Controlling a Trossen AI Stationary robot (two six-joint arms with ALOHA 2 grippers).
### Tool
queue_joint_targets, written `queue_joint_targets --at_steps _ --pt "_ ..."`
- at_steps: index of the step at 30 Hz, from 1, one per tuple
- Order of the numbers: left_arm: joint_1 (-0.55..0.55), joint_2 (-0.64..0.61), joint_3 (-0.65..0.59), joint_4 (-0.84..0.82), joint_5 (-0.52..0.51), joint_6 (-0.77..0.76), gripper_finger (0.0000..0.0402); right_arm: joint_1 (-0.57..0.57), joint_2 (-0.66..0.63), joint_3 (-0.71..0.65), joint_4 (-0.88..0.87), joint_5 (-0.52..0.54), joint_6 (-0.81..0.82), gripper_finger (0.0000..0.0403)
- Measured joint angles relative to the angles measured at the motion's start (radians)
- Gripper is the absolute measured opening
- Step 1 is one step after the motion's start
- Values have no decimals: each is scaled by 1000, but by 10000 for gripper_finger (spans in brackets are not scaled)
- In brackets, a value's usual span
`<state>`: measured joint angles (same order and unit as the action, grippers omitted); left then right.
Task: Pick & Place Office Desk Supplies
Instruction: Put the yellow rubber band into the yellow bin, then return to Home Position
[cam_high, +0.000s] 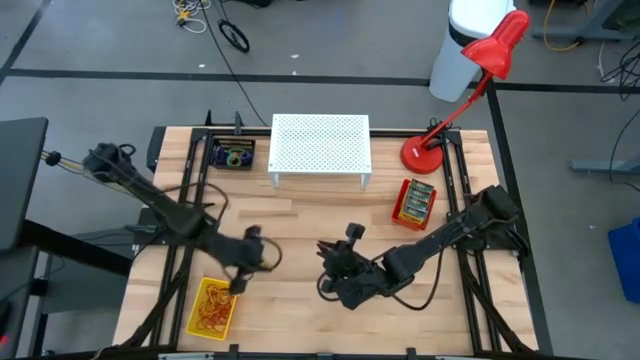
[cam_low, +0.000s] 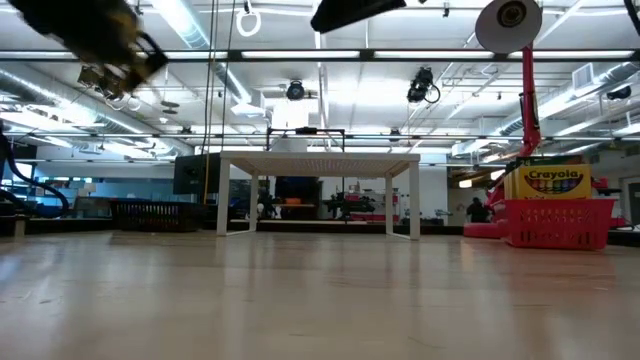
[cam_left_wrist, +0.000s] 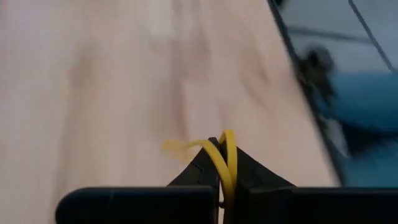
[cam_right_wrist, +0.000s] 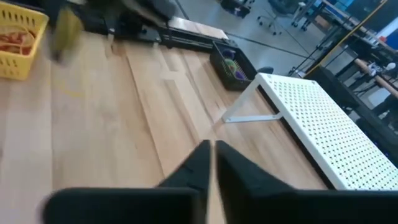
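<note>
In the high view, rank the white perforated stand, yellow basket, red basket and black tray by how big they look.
1. White perforated stand, clearly largest.
2. Yellow plastic basket of rubber bands.
3. Red plastic basket with the crayon box and black tray of coloured loops: too alike to rank, and close to the yellow one.

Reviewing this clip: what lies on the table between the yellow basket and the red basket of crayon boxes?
Nothing; the two grippers hang above, but bare wood separates yellow basket from red basket, in the high view.
</note>
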<state>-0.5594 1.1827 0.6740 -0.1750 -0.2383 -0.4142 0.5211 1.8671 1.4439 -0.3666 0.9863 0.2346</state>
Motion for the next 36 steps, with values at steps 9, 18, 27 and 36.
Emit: queue_joint_targets --at_steps 9,18,27,36 --pt "-256 -3 160 -420 186 -587 3 -10 0 -7 -3 -29 -7 28" --pt "-438 83 160 -513 135 -944 8 -10 0 -7 -3 -42 -14 14" --pt "-456 230 159 -468 214 -1002 86 -13 0 -7 33 -48 -81 11" --pt "-419 215 220 -561 376 -952 205 -36 -1 -7 111 -88 -165 6"
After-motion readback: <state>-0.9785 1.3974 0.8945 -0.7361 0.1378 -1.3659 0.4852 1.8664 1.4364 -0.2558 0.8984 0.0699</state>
